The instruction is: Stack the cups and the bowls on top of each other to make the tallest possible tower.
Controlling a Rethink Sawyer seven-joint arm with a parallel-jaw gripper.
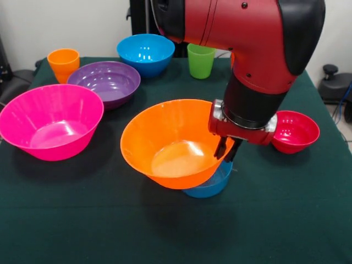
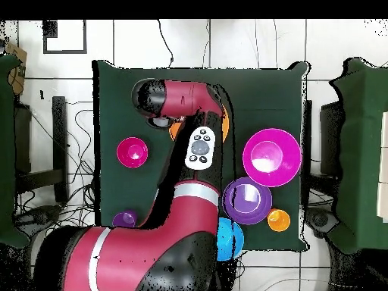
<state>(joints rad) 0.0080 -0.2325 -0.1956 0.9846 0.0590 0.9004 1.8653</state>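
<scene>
Nearest in the front view, the large orange bowl point(image 1: 170, 143) hangs tilted from the gripper above the small light-blue bowl point(image 1: 212, 184). I see the end effector point(image 1: 228, 151) at the orange rim's right side; its fingers grip the rim. The large pink bowl point(image 1: 50, 121) and small red bowl point(image 1: 294, 131) flank the pair, well apart, leaving approach room on the green desk point(image 1: 165, 231).

In the overhead view, the arm point(image 2: 189, 151) covers the pair; I judge it well inside the desk edges.

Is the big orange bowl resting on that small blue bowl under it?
Not resting. The front view shows the orange bowl held by the gripper above the small blue bowl.
</scene>
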